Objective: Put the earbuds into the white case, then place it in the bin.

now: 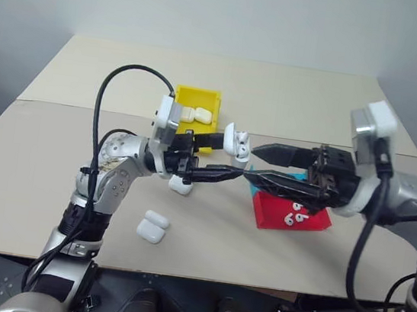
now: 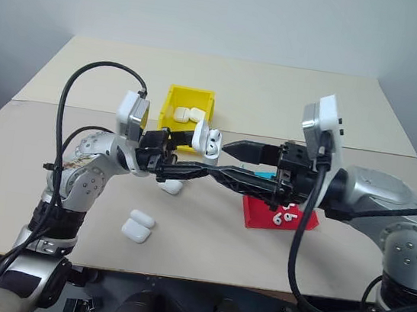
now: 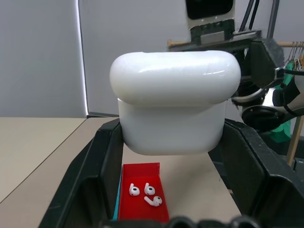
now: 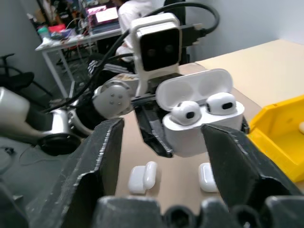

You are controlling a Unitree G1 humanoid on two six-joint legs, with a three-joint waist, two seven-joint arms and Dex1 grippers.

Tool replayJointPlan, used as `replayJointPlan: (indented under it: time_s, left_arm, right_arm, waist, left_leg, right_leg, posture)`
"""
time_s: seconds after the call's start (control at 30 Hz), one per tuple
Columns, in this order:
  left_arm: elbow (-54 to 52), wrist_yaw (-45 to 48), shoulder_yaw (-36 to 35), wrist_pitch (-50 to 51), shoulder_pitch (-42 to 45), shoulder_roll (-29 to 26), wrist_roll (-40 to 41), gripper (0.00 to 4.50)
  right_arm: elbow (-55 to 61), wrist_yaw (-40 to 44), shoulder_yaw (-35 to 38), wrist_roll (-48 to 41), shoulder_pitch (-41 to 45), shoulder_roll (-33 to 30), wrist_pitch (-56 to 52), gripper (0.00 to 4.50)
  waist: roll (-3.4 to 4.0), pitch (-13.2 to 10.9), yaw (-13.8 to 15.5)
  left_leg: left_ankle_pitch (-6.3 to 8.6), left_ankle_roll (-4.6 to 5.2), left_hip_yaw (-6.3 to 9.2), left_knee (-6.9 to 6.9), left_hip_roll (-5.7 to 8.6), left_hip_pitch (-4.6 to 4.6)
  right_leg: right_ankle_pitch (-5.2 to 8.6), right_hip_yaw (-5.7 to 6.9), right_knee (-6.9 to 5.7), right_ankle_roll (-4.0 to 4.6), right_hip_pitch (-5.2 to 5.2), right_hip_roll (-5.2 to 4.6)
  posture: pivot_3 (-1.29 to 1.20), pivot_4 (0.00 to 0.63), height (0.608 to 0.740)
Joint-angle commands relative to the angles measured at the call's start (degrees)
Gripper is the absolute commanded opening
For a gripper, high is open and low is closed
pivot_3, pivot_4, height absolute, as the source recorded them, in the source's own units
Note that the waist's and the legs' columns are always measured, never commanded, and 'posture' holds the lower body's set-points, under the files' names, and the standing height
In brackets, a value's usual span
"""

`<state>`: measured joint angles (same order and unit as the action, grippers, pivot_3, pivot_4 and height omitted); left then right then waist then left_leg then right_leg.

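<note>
Light: even, soft overhead room light across the table [image 1: 293, 98], moderately bright.
Shadows: faint and short beneath the left gripper [image 1: 227, 162].
Glare: a soft sheen on the white case [image 3: 175, 99] held close to the left wrist lens.
Focus: the room behind the right gripper [image 4: 161, 156] is slightly soft.

Beige table [image 1: 293, 98], grey wall [image 1: 227, 12], possibly cluttered desk [image 4: 71, 40]

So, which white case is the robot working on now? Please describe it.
Look above the table's middle, in front of the yellow bin. There the left claw holds a white case in the air. Unlike the others, its lid is open, with two earbuds inside.
</note>
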<state>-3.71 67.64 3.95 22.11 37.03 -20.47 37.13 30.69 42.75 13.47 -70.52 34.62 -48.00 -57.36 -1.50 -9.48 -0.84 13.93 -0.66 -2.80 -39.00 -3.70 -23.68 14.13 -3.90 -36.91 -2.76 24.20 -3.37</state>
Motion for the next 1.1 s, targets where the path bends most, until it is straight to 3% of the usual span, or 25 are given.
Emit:
replayJointPlan:
  time_s: [0.03,0.2,0.43,0.6,0.87,1.1]
  left_arm:
    - [-0.61,0.12,0.69,-1.18,0.33,0.85,-0.58,2.75]
    - [2.18,1.86,1.47,-1.99,1.68,1.52,-1.63,2.75]
    - [5.07,3.49,2.01,-3.59,3.24,2.6,-3.01,2.75]
    - [5.41,3.57,1.58,-4.18,3.31,2.66,-3.58,2.75]
    - [4.16,2.03,-0.06,-4.39,2.43,1.85,-3.93,2.75]
    - [1.17,-8.78,-4.53,-4.72,1.2,2.34,-6.06,2.75]
  right_arm:
    - [-2.84,3.69,-1.58,3.44,8.34,-3.16,2.29,1.76]
    - [-9.99,10.76,-13.88,14.67,23.45,-3.71,3.18,0.07]
    - [-14.91,17.33,-30.4,29.09,37.39,1.63,4.4,0.02]
    - [-14.55,23.22,-35.13,36.77,37.56,0.19,7.98,0.02]
    - [-13.23,24.58,-29.98,40.86,30.89,-6.08,8.72,0.02]
    - [-9.92,10.72,-5.72,28.7,22.7,-1.19,-2.23,0.02]
  waist:
    - [0.01,0.0,-0.26]
    - [0.02,0.01,-0.33]
    - [0.04,0.01,0.01]
    - [0.03,0.01,0.58]
    - [0.04,0.01,0.95]
    - [0.03,0.01,0.97]
  left_leg:
    - [0.0,0.0,-0.04,0.0,0.01,0.01]
    - [0.0,0.0,-0.07,0.03,-0.01,0.08]
    - [0.0,0.0,-0.08,0.01,-0.03,-0.14]
    - [0.01,0.02,-0.04,-0.04,-0.02,-0.29]
    - [0.09,0.15,-0.02,-0.11,-0.03,-0.45]
    - [0.09,0.15,0.01,-0.14,-0.03,-0.43]
  right_leg:
    - [0.0,-0.03,-0.03,0.0,0.03,0.0]
    - [0.0,-0.07,-0.06,0.01,0.05,0.03]
    - [0.01,-0.03,-0.02,0.02,0.22,0.02]
    - [0.01,0.06,0.12,0.01,0.22,-0.01]
    - [0.0,0.12,0.13,-0.01,0.3,-0.02]
    - [0.0,0.11,0.11,0.0,0.28,-0.03]
  posture:
    - [0.0,0.15,0.74]
    - [0.0,0.15,0.74]
    - [0.0,0.15,0.74]
    - [0.0,0.15,0.74]
    - [0.0,0.15,0.74]
    - [0.0,0.15,0.74]
